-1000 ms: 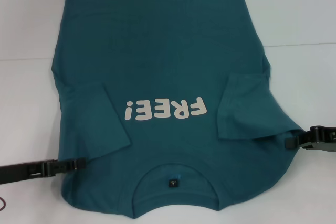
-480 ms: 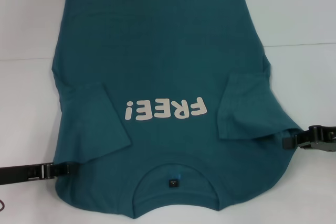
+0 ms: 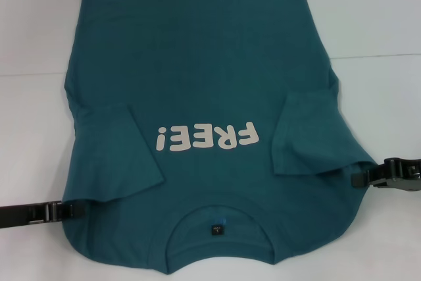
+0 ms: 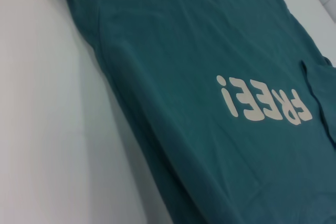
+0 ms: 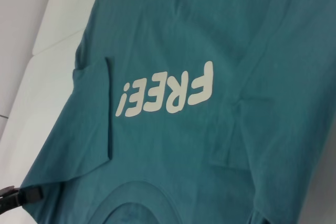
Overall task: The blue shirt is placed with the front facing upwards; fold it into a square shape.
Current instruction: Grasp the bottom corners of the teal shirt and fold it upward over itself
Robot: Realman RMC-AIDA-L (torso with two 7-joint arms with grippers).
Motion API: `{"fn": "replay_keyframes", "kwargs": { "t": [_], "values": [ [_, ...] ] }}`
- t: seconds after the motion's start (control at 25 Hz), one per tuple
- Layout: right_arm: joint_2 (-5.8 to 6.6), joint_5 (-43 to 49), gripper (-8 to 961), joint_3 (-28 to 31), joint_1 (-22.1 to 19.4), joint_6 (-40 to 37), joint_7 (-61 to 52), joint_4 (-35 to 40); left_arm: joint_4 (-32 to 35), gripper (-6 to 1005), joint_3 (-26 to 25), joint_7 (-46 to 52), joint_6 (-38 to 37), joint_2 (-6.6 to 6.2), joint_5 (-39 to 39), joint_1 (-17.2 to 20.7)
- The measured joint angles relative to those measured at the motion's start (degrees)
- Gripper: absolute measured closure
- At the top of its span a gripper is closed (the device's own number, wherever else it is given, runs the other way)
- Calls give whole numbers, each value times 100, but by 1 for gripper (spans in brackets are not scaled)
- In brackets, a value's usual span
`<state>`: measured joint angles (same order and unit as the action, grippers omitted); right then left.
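**Both sleeves tucked in, grippers at the shoulders**

Taking the white "FREE!" lettering [image 3: 208,137] as the landmark: the left gripper [image 3: 74,209] lies low on the white table [image 3: 33,123], left of the lettering and nearer the robot, its tip touching the shoulder edge of the large dark teal-blue cotton T-shirt [image 3: 197,64]. Its fingers are closing on the cloth. The shirt lies flat and front-up across the table's middle, round collar [image 3: 218,227] and black tag nearest the robot, hem far beyond the lettering. Each short sleeve is folded inward, flanking the lettering, probably to straighten the sides for a square fold. Right of the lettering, the right gripper [image 3: 358,179] meets the other shoulder edge; its fingers are pinching the cloth. No containers are present.
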<state>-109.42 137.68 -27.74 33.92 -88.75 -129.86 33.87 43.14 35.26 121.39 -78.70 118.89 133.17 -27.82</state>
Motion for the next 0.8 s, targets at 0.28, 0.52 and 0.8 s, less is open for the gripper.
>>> {"fn": "replay_keyframes", "kwargs": {
  "t": [0.28,0.52,0.8],
  "values": [
    [7,-50,915,22,0,-96,5,9,45,990,-19,119,-148,-101,27,15],
    [68,-136,914,26,-66,-193,4,24,10,989,-204,155,-346,-215,34,92],
    [91,-212,916,38,-206,-379,17,24,38,990,-526,119,-745,-331,35,233]
  ]
}}
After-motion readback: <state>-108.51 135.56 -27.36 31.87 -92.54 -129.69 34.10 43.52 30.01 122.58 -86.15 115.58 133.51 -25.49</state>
